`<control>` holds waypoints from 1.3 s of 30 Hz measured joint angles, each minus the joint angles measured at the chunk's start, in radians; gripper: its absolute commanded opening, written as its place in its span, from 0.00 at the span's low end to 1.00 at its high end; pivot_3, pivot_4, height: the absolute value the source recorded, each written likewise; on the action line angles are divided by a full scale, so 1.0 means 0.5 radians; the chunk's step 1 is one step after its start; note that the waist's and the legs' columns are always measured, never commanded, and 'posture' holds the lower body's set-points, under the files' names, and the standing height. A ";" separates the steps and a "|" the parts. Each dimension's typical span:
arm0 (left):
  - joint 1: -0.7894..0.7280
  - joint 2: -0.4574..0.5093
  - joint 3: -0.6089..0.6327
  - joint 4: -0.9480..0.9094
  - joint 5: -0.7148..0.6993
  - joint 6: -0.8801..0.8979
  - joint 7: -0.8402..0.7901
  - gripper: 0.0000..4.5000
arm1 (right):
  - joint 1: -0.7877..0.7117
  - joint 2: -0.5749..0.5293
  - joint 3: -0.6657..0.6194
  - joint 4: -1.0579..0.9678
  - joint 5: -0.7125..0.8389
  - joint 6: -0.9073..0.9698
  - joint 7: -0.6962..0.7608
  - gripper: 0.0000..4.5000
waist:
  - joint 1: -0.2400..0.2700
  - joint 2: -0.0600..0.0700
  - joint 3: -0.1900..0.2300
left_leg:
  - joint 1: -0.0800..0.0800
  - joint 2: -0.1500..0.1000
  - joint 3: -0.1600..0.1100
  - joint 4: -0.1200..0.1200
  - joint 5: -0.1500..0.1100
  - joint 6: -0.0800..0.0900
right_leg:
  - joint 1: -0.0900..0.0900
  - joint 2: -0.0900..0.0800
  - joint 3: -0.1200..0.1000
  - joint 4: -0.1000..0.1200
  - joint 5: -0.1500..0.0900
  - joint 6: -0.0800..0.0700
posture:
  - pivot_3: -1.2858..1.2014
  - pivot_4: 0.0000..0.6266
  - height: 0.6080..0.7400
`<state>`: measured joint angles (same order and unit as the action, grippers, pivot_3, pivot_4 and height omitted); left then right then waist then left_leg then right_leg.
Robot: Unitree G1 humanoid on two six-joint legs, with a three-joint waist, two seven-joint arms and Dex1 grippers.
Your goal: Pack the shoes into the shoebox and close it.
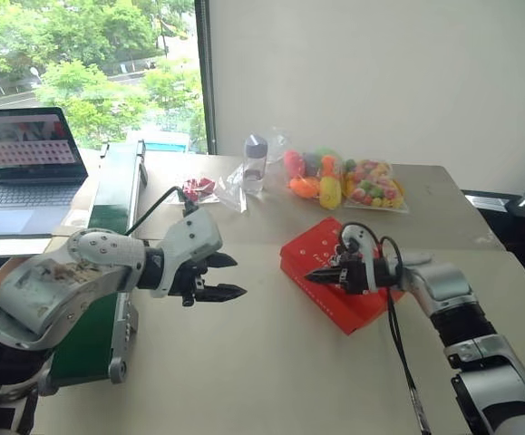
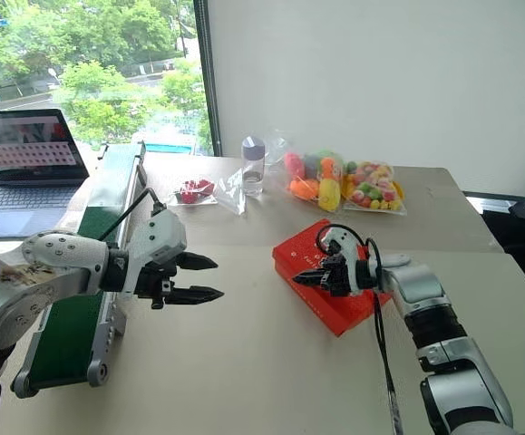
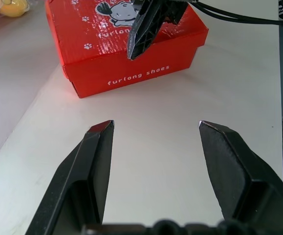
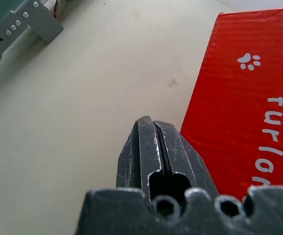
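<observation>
The red shoebox [image 1: 333, 306] lies on the beige table with its lid down; the lid bears white paw prints, a cartoon mark and white lettering [image 3: 107, 49]. The shoes are hidden from view. My right gripper [image 1: 312, 275] is shut with nothing between its fingers. It points left, low over the lid at the box's left edge [image 4: 249, 98]; whether it touches the lid I cannot tell. My left gripper [image 1: 238, 276] hangs open and empty over the bare table to the left of the box, pointing toward it, with a clear gap between them.
Bags of colourful toys [image 1: 344, 181], a small bottle [image 1: 256, 163] and a clear bag with something red [image 1: 199, 188] sit at the table's back. A green conveyor unit [image 1: 108, 208] runs along the left, with an open laptop [image 1: 26, 154] beyond it.
</observation>
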<state>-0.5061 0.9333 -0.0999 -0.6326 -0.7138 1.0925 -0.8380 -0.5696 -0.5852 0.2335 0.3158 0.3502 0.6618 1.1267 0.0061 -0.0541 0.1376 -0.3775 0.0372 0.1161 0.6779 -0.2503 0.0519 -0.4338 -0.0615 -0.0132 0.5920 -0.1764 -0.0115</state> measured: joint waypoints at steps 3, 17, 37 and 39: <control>0.003 0.000 0.000 -0.003 0.000 -0.001 -0.002 0.65 | -0.007 -0.042 0.069 -0.094 -0.107 -0.026 -0.009 0.00 | 0.006 0.011 -0.012 | -0.003 0.000 0.000 0.000 0.000 0.000 | 0.000 -0.002 0.000 -0.003 0.000 0.000 | 0.52 0.24 1.00; -0.061 -0.035 -0.073 0.100 0.078 -0.111 -0.054 0.65 | -0.026 -0.351 -0.036 -0.565 -0.018 0.333 0.041 0.00 | 0.027 0.036 0.002 | -0.053 -0.023 0.010 0.000 0.009 0.019 | -0.054 -0.023 -0.006 0.037 0.002 0.000 | 0.52 0.24 1.00; 0.079 0.002 0.173 0.178 0.084 -0.343 -0.181 0.65 | -0.040 -1.085 -0.435 -1.126 0.323 0.308 0.371 0.00 | 0.013 0.032 0.033 | -0.059 -0.042 0.003 0.009 -0.010 0.043 | -0.048 -0.042 -0.014 0.035 -0.020 0.030 | 0.52 0.24 1.00; 0.081 -0.004 0.194 0.167 0.076 -0.342 -0.171 0.65 | -0.009 -1.084 -0.437 -1.126 0.326 0.297 0.361 0.00 | 0.013 0.032 0.033 | -0.059 -0.042 0.003 0.009 -0.009 0.042 | -0.048 -0.042 -0.014 0.036 -0.020 0.030 | 0.52 0.24 1.00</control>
<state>-0.4656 0.9314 -0.0027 -0.5491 -0.6757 0.9213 -0.9236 -0.5742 -1.1274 0.0152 -0.2474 0.5131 0.8101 1.3074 0.0126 -0.0382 0.1543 -0.4068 0.0160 0.1174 0.6823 -0.2550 0.0731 -0.4579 -0.0824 -0.0204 0.6099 -0.1862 0.0037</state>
